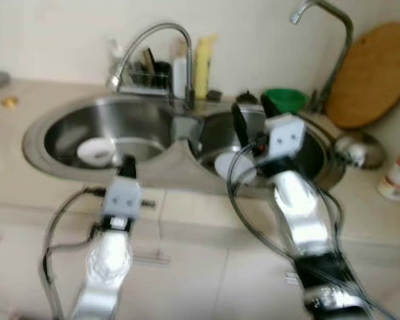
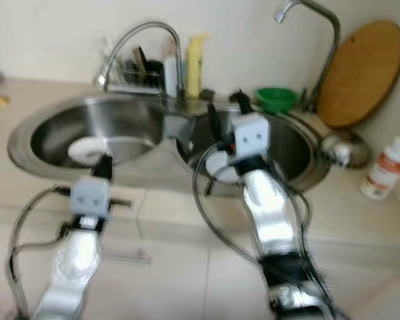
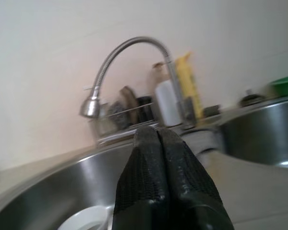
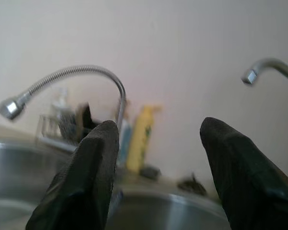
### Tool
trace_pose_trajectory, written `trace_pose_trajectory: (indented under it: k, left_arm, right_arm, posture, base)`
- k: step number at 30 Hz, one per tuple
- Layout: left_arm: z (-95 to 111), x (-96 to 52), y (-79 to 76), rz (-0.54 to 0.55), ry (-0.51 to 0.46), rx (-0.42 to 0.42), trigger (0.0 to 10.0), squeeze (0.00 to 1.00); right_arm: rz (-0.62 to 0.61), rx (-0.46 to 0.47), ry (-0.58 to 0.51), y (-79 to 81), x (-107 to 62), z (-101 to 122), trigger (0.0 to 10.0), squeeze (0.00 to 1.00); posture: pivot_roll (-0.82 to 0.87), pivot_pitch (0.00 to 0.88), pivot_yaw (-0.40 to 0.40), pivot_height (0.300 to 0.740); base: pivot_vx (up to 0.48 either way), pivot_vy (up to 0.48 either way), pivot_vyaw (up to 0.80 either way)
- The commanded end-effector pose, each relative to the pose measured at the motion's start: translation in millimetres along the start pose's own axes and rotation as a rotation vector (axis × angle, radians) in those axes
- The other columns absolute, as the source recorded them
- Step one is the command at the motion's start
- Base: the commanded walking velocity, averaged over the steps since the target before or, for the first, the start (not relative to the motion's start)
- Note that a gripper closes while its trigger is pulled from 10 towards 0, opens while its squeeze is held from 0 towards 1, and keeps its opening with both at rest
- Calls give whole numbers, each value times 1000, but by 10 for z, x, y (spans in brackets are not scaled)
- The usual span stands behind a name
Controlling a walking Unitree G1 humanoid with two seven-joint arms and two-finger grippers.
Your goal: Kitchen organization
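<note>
- The left pincer [image 1: 127, 167], its two black fingers pressed together with nothing between them, hovers at the near rim of the double stainless-steel sink [image 1: 37, 137], set in the beige counter [image 1: 13, 190].
- The right pincer [image 1: 251, 112], fingers spread wide apart and empty, hangs over the right basin.
- A round white dish [image 1: 96, 151] lies in the left basin; another white dish [image 1: 225, 165] lies in the right basin, partly behind the right arm.
- Behind the sink: a curved chrome faucet [image 1: 153, 35], a tall yellow bottle [image 1: 203, 65], a green bowl [image 1: 285, 100].
- A round wooden board [image 1: 370, 73] leans against the wall.
</note>
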State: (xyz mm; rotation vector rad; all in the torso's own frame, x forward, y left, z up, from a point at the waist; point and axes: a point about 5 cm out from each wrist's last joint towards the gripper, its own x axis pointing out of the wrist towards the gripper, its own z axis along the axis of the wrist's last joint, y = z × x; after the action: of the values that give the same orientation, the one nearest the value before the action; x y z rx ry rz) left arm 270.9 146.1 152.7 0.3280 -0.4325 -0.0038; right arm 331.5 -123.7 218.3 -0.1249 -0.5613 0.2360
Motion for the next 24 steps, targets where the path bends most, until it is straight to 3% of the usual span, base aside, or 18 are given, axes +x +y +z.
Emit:
trace_pose_trajectory:
  k: [1,14,20,24]
  left_arm:
    - [20,23,73,15,-6,16,10000,0]
    - [25,-17,103,22,-1,26,10000,0]
    - [13,-62,94,14,9,26,10000,0]
    - [-19,-154,85,-2,33,30,10000,0]
  right_arm:
    - [27,12,-45,70,60,129,10000,0]
    - [62,-13,34,217,-162,11,10000,0]
    - [54,-29,58,202,-258,-33,10000,0]
    - [28,-76,93,135,-451,-92,10000,0]
  posture:
    - [-26,0,-47,740]
    - [-20,0,-54,740]
    - [-24,0,-53,740]
    - [-32,0,-48,740]
  base:
    - [0,472,0]
    - [0,472,0]
    - [0,472,0]
    - [0,474,0]
